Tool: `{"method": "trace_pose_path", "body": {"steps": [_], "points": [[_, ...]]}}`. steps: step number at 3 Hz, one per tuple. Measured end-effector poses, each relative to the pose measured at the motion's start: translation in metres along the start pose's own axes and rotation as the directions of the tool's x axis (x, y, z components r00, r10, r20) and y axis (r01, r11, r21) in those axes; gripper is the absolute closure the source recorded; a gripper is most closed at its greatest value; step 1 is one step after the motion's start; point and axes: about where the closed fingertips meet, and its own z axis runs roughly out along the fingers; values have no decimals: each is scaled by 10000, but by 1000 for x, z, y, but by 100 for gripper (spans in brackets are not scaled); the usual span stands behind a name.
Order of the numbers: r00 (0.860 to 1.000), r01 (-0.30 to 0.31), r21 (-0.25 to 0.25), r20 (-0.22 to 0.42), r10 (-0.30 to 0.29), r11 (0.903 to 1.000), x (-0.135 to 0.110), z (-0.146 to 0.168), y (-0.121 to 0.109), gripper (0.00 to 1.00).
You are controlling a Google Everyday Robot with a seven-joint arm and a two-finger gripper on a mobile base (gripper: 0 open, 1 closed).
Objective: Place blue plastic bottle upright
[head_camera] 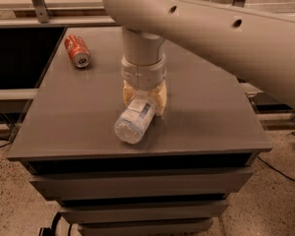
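The blue plastic bottle [134, 120] is clear and ribbed with a blue-and-white label. It lies tilted, its base toward the camera and its cap end hidden under the gripper. My gripper [143, 101] reaches down from the big grey arm at the middle of the grey table [206, 112]. Its cream fingers [161, 100] are closed on the bottle's upper part, one on each side.
A red-orange can [77, 51] lies on its side at the table's far left corner. The table's left edge drops to a dark gap. A metal frame and another surface stand behind the table. Speckled floor lies in front.
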Motion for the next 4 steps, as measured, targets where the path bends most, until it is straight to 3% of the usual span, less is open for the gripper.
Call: {"method": "trace_pose_path", "body": {"steps": [1, 2, 3, 4], "points": [[9895, 1330, 465, 510, -1353, 9900, -9, -27, -30, 100], [9494, 2717, 703, 1437, -2793, 9598, -21, -53, -52, 100], [8701, 4232, 1343, 2156, -4433, 8960, -31, -70, -63, 100], [7879, 5502, 1528, 2307, -5710, 8210, -37, -79, -69, 100]]}}
